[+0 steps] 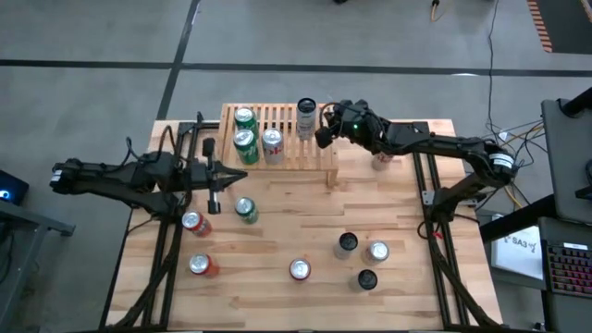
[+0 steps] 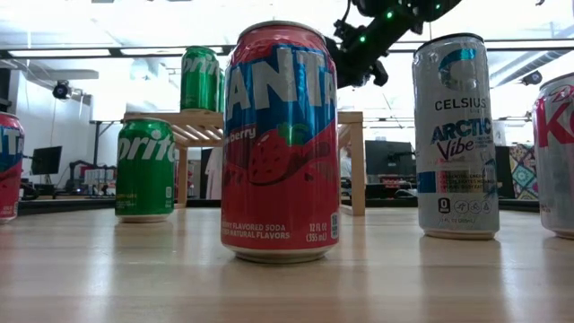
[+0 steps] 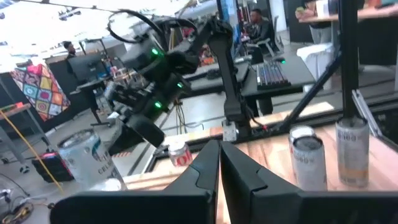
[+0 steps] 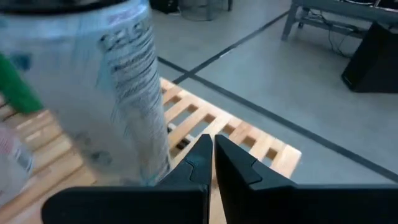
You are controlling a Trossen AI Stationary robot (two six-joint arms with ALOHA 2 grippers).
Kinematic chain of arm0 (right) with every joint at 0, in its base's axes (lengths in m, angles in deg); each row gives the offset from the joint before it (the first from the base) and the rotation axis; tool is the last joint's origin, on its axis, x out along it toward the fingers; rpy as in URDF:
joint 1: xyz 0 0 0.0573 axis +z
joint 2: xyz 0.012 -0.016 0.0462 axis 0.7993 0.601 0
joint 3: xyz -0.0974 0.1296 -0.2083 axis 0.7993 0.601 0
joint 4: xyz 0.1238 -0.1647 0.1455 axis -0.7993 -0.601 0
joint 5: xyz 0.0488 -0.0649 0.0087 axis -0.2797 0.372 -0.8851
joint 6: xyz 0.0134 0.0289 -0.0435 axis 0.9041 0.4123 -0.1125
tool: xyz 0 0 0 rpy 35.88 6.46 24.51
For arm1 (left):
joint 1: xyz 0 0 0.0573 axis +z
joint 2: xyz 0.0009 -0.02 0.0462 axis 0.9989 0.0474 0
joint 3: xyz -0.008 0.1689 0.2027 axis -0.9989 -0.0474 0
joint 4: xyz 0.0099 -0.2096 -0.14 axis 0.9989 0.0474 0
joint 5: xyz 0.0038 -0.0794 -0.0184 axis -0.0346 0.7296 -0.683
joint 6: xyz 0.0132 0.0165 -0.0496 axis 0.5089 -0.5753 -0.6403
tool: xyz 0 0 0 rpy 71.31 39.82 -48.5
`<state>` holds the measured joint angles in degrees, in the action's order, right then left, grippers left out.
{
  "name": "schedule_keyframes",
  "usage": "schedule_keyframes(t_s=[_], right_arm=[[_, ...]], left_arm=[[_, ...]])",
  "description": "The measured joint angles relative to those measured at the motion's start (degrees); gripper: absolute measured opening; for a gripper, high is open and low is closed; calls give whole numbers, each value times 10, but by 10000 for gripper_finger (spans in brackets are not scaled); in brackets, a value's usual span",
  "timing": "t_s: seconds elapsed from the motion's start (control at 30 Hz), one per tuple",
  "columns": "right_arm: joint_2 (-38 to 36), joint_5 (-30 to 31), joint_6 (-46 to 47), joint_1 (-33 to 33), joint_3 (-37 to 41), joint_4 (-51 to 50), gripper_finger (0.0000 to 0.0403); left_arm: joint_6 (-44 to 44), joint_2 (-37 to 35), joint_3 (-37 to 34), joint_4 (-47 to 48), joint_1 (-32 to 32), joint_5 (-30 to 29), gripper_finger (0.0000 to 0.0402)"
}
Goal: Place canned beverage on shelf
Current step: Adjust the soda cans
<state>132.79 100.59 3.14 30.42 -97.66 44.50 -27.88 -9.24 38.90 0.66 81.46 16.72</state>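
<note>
Closed right gripper [image 1: 323, 129] beside upright silver can [image 1: 306, 118], long axis vertical, on shelf [image 1: 277, 139]

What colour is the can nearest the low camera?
Red-pink Fanta can with white lettering; clearest in the low view.

Dark jointed arms [image 1: 435, 143], green lights, cables

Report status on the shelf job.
Both end effectors shut, empty. Right end effector beside silver can standing on shelf. Left end effector over table. Nothing blocking.
</note>
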Motion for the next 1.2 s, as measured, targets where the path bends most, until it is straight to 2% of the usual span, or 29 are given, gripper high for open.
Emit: schedule_keyframes(t_s=[0.43,0.97,1.2], right_arm=[[20,-47,31,-1,0,50,9],[53,-58,49,4,0,72,9],[53,-81,56,7,0,72,9]], left_arm=[[13,-25,-48,-6,0,0,0],[12,-47,-54,-5,0,0,0],[13,-47,-54,-4,0,0,0]])
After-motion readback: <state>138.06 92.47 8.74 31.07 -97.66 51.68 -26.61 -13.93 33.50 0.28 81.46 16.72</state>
